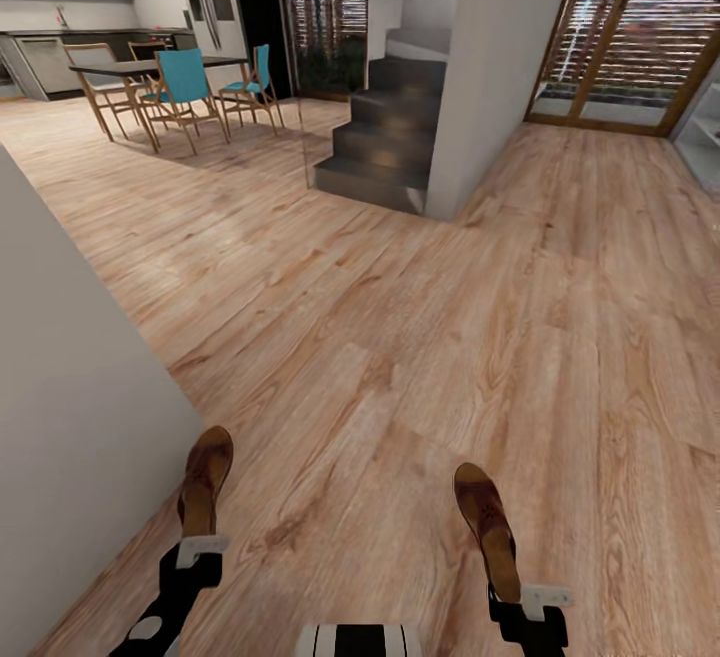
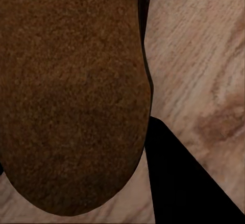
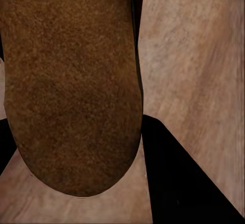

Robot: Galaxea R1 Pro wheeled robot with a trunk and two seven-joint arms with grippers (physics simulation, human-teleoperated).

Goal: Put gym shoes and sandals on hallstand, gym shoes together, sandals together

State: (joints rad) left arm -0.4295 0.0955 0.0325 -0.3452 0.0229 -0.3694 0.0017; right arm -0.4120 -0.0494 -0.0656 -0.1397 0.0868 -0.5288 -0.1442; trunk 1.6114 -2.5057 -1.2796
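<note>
The sandal in my left gripper (image 1: 205, 482) has a matt, grainy brown sole like suede; the one in my right gripper (image 1: 485, 527) looks the same. The corridor floor (image 1: 400, 337) is smooth wood plank with visible grain and a faint sheen. The wall (image 1: 70, 417) beside me is plain matt grey.

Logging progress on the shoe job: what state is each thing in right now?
Left sandal: held by the left end effector, off the floor.
Right sandal: held by the right end effector, off the floor.
Corridor floor: bare wood planks.
Dining chairs: upright at the table.
</note>
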